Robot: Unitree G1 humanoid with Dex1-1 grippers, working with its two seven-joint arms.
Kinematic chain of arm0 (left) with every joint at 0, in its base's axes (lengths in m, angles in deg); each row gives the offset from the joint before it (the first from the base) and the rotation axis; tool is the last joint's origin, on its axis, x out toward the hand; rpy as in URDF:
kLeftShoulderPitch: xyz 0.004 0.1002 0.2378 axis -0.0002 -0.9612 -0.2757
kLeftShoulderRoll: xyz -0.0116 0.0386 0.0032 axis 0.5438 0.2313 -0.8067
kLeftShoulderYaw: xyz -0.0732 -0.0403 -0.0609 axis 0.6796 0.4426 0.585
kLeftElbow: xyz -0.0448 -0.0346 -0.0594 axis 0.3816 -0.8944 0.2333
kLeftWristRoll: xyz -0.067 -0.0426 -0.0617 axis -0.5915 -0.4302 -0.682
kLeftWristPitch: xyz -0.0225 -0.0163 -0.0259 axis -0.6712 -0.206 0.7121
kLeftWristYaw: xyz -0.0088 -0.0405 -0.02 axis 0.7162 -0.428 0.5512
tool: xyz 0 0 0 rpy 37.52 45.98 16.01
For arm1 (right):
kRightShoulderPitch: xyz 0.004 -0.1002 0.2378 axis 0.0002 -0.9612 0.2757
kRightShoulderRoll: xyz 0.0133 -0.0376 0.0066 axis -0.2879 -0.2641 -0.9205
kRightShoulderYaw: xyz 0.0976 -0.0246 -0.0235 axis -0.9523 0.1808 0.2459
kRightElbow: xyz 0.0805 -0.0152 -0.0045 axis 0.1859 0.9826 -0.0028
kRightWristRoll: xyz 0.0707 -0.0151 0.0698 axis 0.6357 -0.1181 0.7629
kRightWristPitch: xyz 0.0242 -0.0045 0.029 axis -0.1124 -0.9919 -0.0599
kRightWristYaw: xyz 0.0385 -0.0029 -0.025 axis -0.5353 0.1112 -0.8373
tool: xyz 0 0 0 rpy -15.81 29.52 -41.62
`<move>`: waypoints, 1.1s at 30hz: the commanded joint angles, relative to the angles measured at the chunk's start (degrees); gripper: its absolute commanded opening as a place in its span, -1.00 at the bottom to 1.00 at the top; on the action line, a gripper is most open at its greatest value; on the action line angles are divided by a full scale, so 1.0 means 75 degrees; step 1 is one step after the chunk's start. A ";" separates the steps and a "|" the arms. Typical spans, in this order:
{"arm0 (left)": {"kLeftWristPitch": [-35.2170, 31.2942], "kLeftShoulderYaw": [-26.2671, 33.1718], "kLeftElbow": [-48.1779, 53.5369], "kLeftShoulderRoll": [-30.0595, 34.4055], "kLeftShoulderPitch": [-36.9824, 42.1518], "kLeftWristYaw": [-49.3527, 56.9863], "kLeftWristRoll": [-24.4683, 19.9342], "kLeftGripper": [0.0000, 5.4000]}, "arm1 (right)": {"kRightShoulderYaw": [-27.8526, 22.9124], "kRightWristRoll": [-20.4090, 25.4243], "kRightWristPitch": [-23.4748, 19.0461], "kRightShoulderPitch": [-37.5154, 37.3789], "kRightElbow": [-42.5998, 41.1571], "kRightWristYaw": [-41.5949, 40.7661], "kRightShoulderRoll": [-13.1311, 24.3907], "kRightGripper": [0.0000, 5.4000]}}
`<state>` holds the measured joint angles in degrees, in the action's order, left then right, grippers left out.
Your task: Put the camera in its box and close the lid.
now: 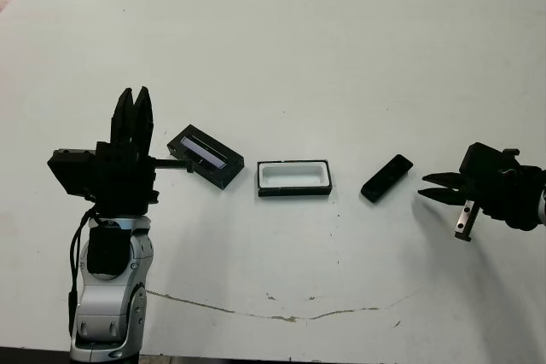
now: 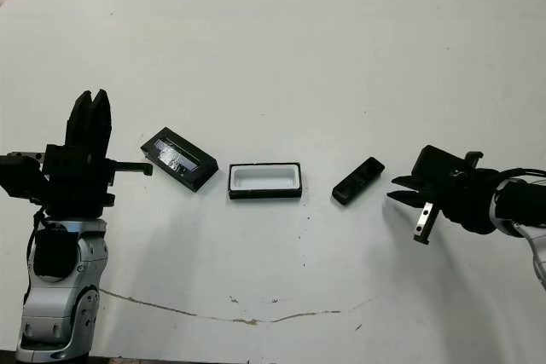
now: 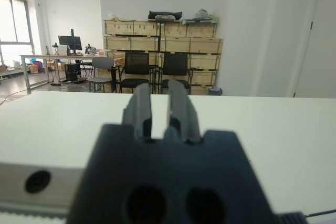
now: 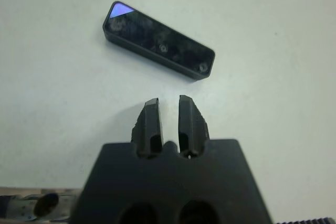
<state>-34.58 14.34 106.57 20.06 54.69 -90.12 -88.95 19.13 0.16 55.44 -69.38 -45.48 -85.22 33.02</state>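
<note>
— White bench, and our camera [image 1: 386,178] lies flat just right of the open box [image 1: 293,178], lid [image 1: 206,155] beyond on the left.
— Our right gripper [image 4: 168,113] points at it, fingers slightly apart, holding nothing; likely lining up a grasp.
— Left gripper [image 1: 134,114] waits beside the lid, fingers nearly together, empty.

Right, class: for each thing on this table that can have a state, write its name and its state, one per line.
camera: lying flat on the table, outside the box
box: open, empty
lid: off, lying left of the box
left gripper: slightly open, empty
right gripper: slightly open, empty, near the camera
</note>
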 commanded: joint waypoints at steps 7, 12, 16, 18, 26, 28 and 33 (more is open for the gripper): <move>-0.0145 -0.0016 -0.0024 0.0102 -0.0089 -0.0039 0.0044 -1.00 | 0.0600 -0.0236 -0.0010 0.0341 0.0423 -0.0136 -0.0084 -1.00; -0.0147 -0.0049 -0.0005 0.0083 -0.0081 -0.0022 0.0085 -1.00 | 0.1110 -0.0506 -0.0190 0.0705 0.0490 -0.0107 -0.0194 -1.00; -0.0104 -0.0030 -0.0013 0.0108 -0.0095 -0.0033 0.0098 -1.00 | 0.1295 -0.0596 -0.0168 0.0882 0.0696 -0.0068 -0.0362 -1.00; -0.0116 -0.0013 -0.0008 0.0120 -0.0100 -0.0038 0.0095 -1.00 | 0.1354 -0.0621 -0.0171 0.0962 0.0823 -0.0061 -0.0451 -1.00; -0.0036 -0.0057 -0.0047 0.0114 -0.0115 -0.0074 0.0145 -1.00 | 0.1651 -0.0876 0.0244 0.1411 0.1735 0.0036 -0.0811 -1.00; -0.0011 -0.0061 -0.0051 0.0103 -0.0130 -0.0079 0.0142 -1.00 | 0.1731 -0.0954 0.0336 0.1587 0.2006 0.0053 -0.0942 -1.00; -0.0040 -0.0071 -0.0024 0.0084 -0.0160 -0.0072 0.0129 -1.00 | 0.1893 -0.1073 0.0644 0.2061 0.2680 0.0118 -0.1376 -1.00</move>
<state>-34.42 13.87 106.74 20.09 54.63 -90.59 -88.47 31.17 -6.75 60.25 -52.78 -27.87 -83.99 24.20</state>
